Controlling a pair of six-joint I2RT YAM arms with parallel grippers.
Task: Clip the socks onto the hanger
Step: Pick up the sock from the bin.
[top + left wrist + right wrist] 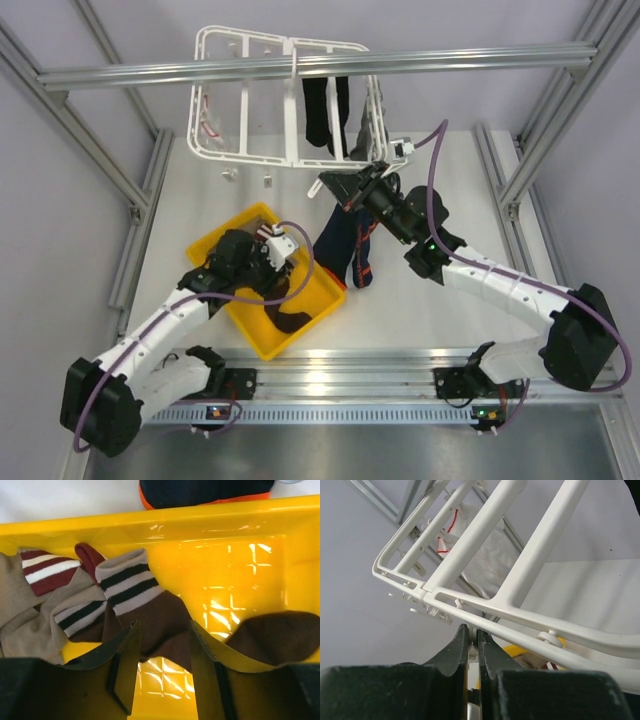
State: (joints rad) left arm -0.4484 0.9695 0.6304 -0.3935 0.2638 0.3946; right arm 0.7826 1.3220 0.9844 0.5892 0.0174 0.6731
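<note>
The white hanger (245,100) hangs at the back; it fills the right wrist view (520,565). Two black socks (325,110) hang from it. My right gripper (340,187) is at the hanger's near edge, shut on a small white clip (472,642) under the frame. A navy sock with orange trim (342,245) lies just below it, beside the tray. My left gripper (277,248) is open inside the yellow tray (300,335), its jaws (162,650) either side of a dark brown sock with a striped cuff (150,615). Tan and striped socks (45,595) lie left of it.
The dark brown sock's foot lies at the tray's right. The navy sock shows past the tray's far wall (200,492). A metal crossbar (300,68) spans above the hanger. Empty white clips (230,175) hang from the hanger.
</note>
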